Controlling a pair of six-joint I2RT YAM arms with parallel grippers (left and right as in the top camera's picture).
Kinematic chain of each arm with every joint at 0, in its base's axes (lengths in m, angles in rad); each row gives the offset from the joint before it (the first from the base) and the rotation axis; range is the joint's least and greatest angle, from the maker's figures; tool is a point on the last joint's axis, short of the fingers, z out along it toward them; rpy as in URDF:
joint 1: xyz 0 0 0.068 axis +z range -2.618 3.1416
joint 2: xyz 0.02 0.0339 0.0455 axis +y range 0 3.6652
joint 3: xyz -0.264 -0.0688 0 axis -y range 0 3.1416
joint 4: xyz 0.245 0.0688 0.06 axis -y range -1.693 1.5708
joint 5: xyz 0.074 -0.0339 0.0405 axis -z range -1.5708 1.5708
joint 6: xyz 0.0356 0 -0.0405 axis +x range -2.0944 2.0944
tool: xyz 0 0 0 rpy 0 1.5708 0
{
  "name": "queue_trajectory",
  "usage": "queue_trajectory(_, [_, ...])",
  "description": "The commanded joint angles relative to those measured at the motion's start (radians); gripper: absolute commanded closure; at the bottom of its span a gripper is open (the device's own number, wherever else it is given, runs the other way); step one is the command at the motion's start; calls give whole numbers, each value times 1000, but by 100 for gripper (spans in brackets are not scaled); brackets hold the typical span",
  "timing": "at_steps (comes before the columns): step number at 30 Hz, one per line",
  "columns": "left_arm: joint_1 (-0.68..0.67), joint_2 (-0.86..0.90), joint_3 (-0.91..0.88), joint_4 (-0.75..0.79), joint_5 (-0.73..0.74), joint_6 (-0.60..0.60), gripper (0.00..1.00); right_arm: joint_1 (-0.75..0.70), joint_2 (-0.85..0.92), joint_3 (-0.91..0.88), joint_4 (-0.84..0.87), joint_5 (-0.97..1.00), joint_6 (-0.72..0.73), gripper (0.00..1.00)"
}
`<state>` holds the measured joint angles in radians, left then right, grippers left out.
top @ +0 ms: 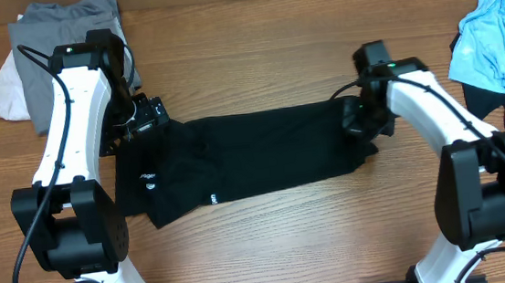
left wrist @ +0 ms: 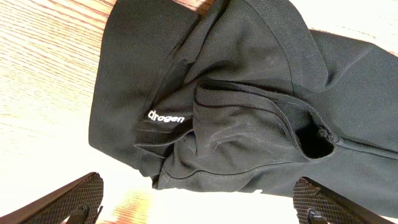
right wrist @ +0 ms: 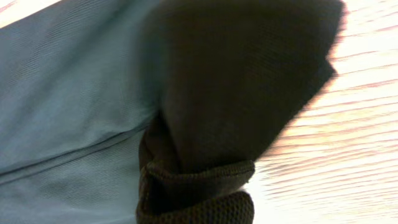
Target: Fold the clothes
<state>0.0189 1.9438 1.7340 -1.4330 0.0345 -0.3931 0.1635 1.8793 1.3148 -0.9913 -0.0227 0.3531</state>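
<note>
Black shirt (top: pixel 254 155) lies flat across the middle of the table (top: pixel 254 59), long axis left to right, white label marks near its left end. Left gripper (left wrist: pixel 198 199) hangs over that end, jaws spread wide, nothing between them. Right gripper (top: pixel 358 125) is clamped tight on the shirt's right edge, cloth bunched there. Grey garment (top: pixel 60 39) far left; light blue garment (top: pixel 500 37) far right.

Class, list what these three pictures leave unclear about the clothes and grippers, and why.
Right gripper: fingertips buried in the plain black short-sleeved fabric shirt, overhead and right wrist views.
Light blue fabric garment: overhead, cut off by the right edge.
White cloth: overhead, mostly under the grey garment.
</note>
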Motion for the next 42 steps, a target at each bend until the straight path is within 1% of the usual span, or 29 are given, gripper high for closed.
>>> queue_trajectory(1, [-8,-2,-9,-5,11,-3,0,53,-20,13,13,29,45,95])
queue_trajectory(8, [-8,-2,-9,-6,10,-3,0,135,-20,13,38,29,68,94])
queue_trajectory(9, [-8,-2,-9,-6,10,-3,0,147,-20,13,41,29,68,92])
queue_trajectory(10, [-8,-2,-9,-6,10,-3,0,160,-19,13,44,29,71,83])
queue_trajectory(11, [-9,-2,-9,-6,11,-3,0,166,-18,13,46,29,71,71])
queue_trajectory(12, [-9,-2,-9,-6,11,-3,0,174,-18,13,47,29,72,65])
queue_trajectory(13, [-10,-2,-9,-6,11,-3,0,183,-18,13,47,29,76,64])
queue_trajectory(17, [-14,-2,-9,-6,11,-3,0,216,-16,-9,70,16,102,64])
queue_trajectory(19, [-14,-2,-9,-6,10,-3,0,231,-16,-32,96,4,137,64])
queue_trajectory(23, [-14,-2,-9,-3,10,-3,0,250,-17,-45,126,-84,146,64])
queue_trajectory(26, [-14,-2,-9,0,10,-3,0,250,-17,-33,125,-129,146,64])
queue_trajectory(31, [-15,-2,-9,1,10,-3,0,249,-18,23,61,-136,145,62])
queue_trajectory(32, [-15,-2,-9,1,10,-3,0,249,-19,63,25,-134,145,57])
queue_trajectory(33, [-15,-2,-9,1,8,-3,0,248,-19,87,5,-128,145,55])
queue_trajectory(35, [-15,-2,-9,1,7,-3,0,242,-19,154,-48,-102,145,47])
queue_trajectory(37, [-15,-2,-9,1,7,-3,0,231,-19,222,-97,-68,145,30])
queue_trajectory(39, [-15,-2,-9,1,7,-3,0,212,-19,276,-127,-41,144,18])
queue_trajectory(40, [-15,-2,-9,1,7,-3,0,199,-19,299,-134,-37,133,15])
queue_trajectory(42, [-15,-2,-9,1,7,-3,0,168,-19,321,-134,-32,111,11])
